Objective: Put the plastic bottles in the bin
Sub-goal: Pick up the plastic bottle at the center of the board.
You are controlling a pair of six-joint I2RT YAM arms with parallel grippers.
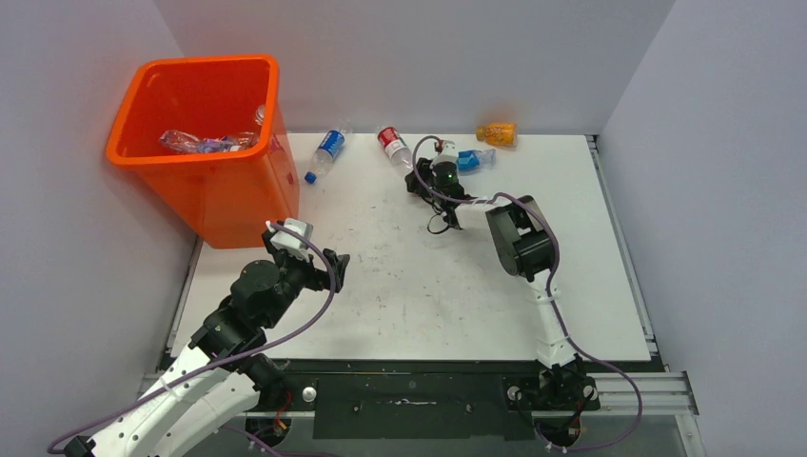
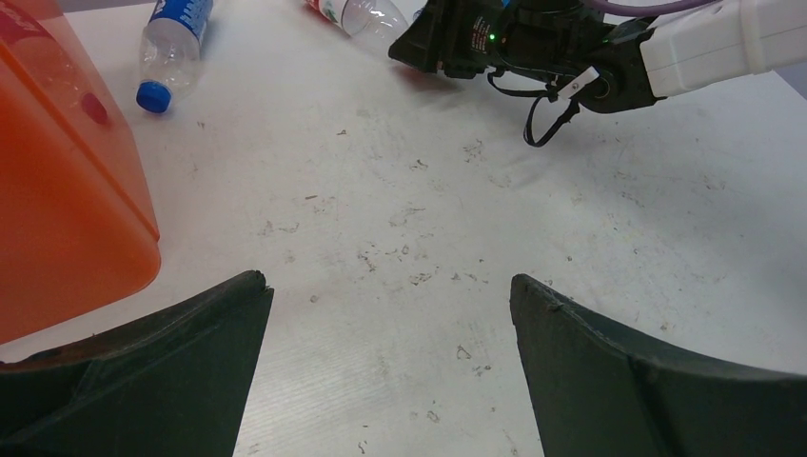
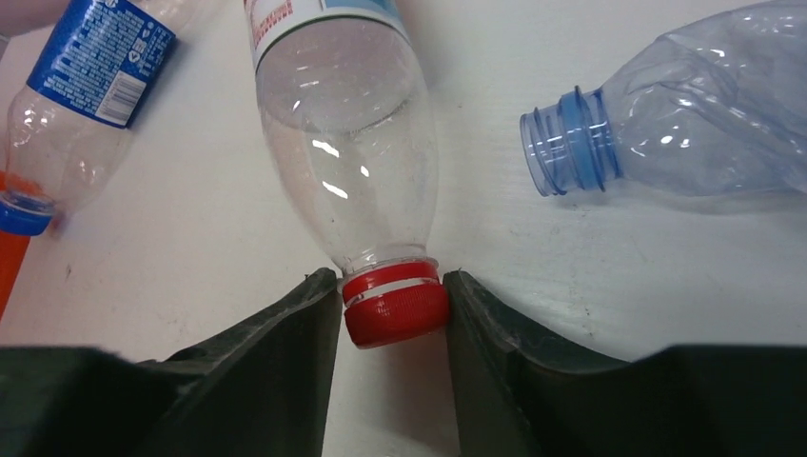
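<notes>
The orange bin [image 1: 238, 200] stands at the far left and holds several bottles [image 1: 205, 143]. On the table lie a blue-labelled bottle [image 1: 328, 148], a red-labelled bottle [image 1: 392, 145], a capless blue-tinted bottle [image 1: 471, 160] and an orange bottle [image 1: 497, 134]. My right gripper [image 1: 416, 174] is shut on the red cap [image 3: 395, 309] of the red-labelled bottle [image 3: 347, 124], which lies on the table. The blue-labelled bottle [image 3: 86, 86] lies to its left and the capless bottle [image 3: 685, 124] to its right. My left gripper [image 2: 390, 286] is open and empty above the table, near the bin [image 2: 57, 190].
Grey walls close in the white table [image 1: 428, 286] at the back and both sides. The right arm [image 2: 533, 48] stretches across the far middle of the table, with its purple cable looping beside it.
</notes>
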